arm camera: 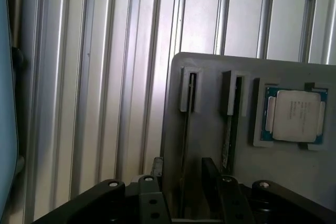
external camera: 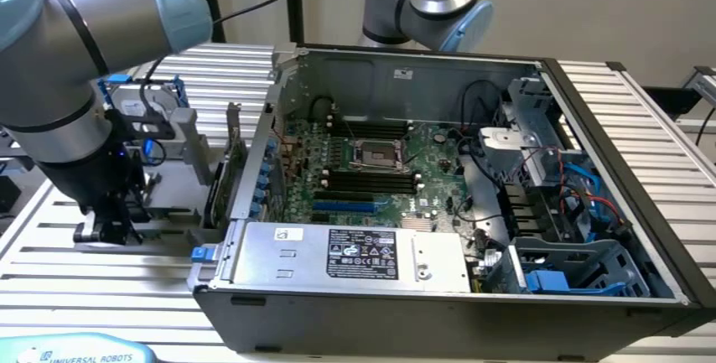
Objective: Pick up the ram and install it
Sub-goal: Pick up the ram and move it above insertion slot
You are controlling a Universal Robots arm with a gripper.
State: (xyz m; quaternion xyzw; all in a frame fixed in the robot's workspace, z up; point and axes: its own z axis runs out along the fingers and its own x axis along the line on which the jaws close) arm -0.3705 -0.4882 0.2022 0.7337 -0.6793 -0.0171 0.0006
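Two slots [arm camera: 189, 90] showing in gray holder [arm camera: 205, 129], next to processor chip [arm camera: 295, 115]; ram [arm camera: 186, 140] standing on edge in one slot; gripper [arm camera: 184, 174] hovering over it, jaws standing spread either side, pinching nothing.

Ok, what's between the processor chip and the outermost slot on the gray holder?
A second narrow slot in the gray holder, seen in the wrist view.

The light-blue arm cap [external camera: 70, 351] reads "UNIVERSAL ROBOTS"; the power supply label [external camera: 364, 254] is too small to read
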